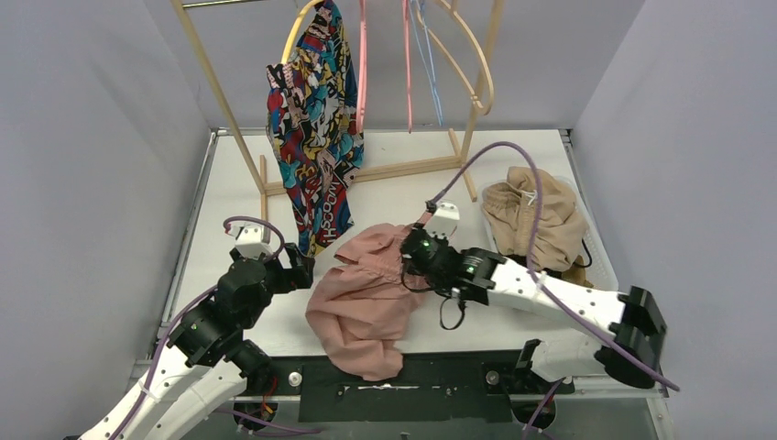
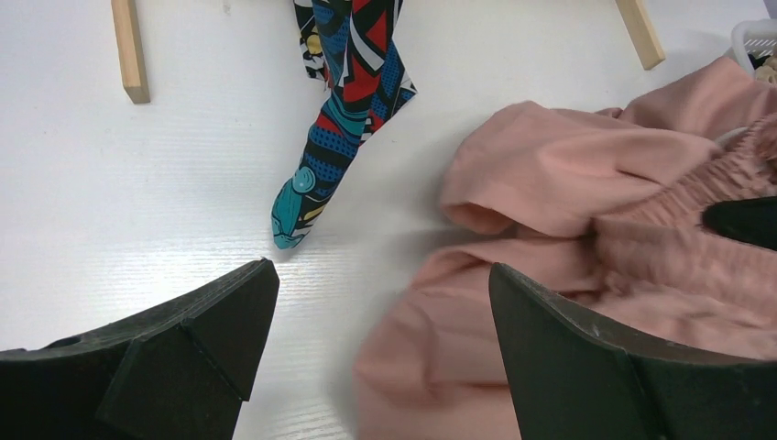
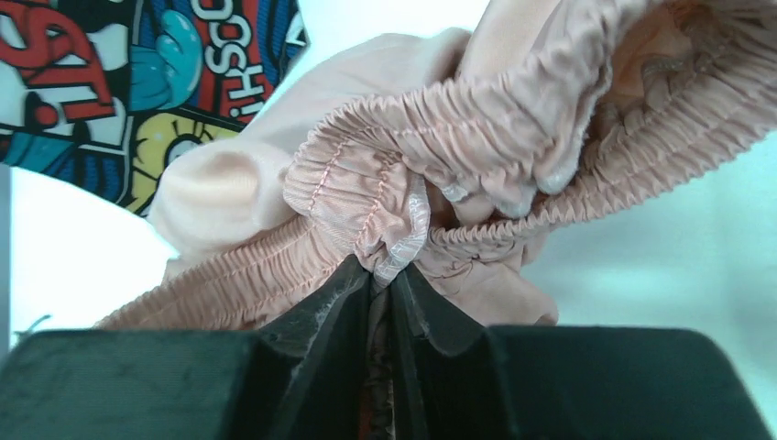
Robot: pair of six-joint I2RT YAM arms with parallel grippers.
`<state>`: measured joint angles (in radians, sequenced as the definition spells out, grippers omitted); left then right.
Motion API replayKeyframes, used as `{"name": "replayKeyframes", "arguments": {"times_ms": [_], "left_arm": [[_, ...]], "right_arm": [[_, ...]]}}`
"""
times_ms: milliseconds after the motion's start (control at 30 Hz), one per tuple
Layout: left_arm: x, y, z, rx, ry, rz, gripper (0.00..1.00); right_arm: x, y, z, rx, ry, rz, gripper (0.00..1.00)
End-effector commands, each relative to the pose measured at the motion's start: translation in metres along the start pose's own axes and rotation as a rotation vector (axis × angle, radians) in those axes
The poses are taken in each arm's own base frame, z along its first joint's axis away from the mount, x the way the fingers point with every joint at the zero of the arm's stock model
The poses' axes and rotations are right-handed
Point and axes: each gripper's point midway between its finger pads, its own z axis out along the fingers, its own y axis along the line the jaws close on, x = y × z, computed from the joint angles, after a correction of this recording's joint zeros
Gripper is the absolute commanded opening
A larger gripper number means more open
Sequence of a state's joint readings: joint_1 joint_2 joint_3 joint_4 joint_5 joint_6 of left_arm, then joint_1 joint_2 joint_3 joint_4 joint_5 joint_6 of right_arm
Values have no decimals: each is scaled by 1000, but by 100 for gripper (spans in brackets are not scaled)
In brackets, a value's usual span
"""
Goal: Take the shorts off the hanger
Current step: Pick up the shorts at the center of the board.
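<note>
Risk ahead: right gripper (image 3: 380, 275) pinches only thin fold of dusty pink shorts (image 1: 366, 293) waistband, near middle of table — we judge it may slip when lifted. Left gripper (image 2: 380, 284) gapes empty. Comic-print shorts (image 1: 316, 137) hang on hanger (image 1: 291, 37) toward back-left — dragged pink cloth could snag them.

I see the comic-print pair (image 1: 311, 137) hanging full length from a yellow hanger (image 1: 295, 32) over the far left of the surface, one leg tip reaching down to the tabletop. The dusty pink pair (image 1: 362, 302) lies crumpled mid-surface and spills to the near edge. Its gathered elastic waistband is bunched up and pinched tight between the jaws of my right gripper (image 3: 380, 275). Over by the far right corner the beige pair (image 1: 536, 220) sits in a rumpled heap, drawstring on top. I can't tell what the darker tan cloth at its near side is.
</note>
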<state>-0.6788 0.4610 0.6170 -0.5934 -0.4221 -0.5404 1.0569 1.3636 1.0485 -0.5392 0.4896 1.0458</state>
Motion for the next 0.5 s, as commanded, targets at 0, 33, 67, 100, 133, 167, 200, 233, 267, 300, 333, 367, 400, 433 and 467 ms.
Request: {"name": "replayKeyframes", "arguments": {"times_ms": [0,33,67,100,133,167,200,233,267,300,333,367,400,433,467], "left_arm": [[-18,-8,-1,30,-61,-23,86],[-18,-8,-1,31,-62,-23,86],[-17,-8,-1,32,-61,-22,86],[-17,-9,-1,34,-58,-22,86],[-16,-9,0,35,-57,-21,86],[-16,-10,0,37,-53,-20,86],[-15,-10,1,39,-48,-17,86],[-14,-11,1,41,-45,-16,86],[-13,-11,2,41,-41,-14,86],[-13,-12,2,42,-37,-13,86],[-12,-12,2,44,-35,-13,86],[-12,-12,3,44,-32,-12,86],[-12,-13,3,46,-32,-12,86],[-12,-13,3,45,-29,-11,86],[-11,-13,3,45,-27,-10,86]], "right_arm": [[-13,-11,-9,-107,-51,-1,17],[0,-24,-4,-88,-19,4,19],[11,-34,0,-80,24,17,28],[23,-42,6,-79,73,34,33],[36,-48,10,-90,126,38,34],[46,-51,14,-96,158,38,34],[55,-55,16,-88,182,40,42],[62,-60,18,-64,205,47,54],[67,-63,19,-51,221,41,62],[70,-63,19,-49,238,32,70],[73,-63,20,-42,254,23,79],[74,-64,20,-30,265,18,90],[75,-64,20,-14,277,14,97],[77,-67,21,16,288,18,99],[79,-69,21,49,293,21,98]]}}
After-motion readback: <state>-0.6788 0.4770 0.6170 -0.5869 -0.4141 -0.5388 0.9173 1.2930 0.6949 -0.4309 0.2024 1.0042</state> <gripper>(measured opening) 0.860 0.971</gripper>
